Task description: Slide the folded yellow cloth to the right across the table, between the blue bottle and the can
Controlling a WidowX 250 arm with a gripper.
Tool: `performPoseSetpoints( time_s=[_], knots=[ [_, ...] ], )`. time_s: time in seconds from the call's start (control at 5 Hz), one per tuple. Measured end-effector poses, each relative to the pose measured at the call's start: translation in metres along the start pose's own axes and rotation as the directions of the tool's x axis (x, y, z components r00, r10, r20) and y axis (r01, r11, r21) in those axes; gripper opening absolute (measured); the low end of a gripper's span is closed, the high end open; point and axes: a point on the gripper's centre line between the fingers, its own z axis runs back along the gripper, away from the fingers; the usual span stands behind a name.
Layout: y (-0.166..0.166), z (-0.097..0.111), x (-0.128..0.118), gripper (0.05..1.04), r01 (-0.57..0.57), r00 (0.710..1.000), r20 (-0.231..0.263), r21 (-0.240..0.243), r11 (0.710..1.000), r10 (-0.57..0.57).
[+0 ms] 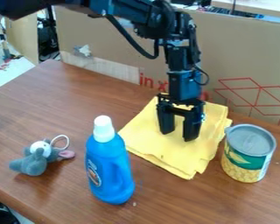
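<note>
The black gripper (178, 134) hangs pointing down over a folded yellow cloth (148, 142), its two fingers apart with only cloth visible between and below them. Whether the fingertips touch the cloth I cannot tell. In front of the cloth and to its left, a blue bottle (109, 168) with a white cap stands upright. A can (247, 153) with a green and yellow label stands upright at the cloth's right side. Farther left lies a small grey plush mouse (34, 162) with a pink part and a loop of cord.
The brown wooden table (54, 105) has its left edge running diagonally and its front edge at the lower left. A cardboard panel (124, 48) stands along the back, behind the gripper and cloth.
</note>
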Motion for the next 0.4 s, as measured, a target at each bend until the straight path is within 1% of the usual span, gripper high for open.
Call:
performPoseSetpoints(
  time_s=[0.2, 0.4],
  knots=[
    [0.003, 0.015, 0.005, 1.001, 0.002, 1.0, 0.026, 0.053, 0.999, -0.003],
    [0.0, 0.072, -0.009, 1.001, -0.039, 0.996, 0.089, 0.16, 0.986, 0.024]
  ],
)
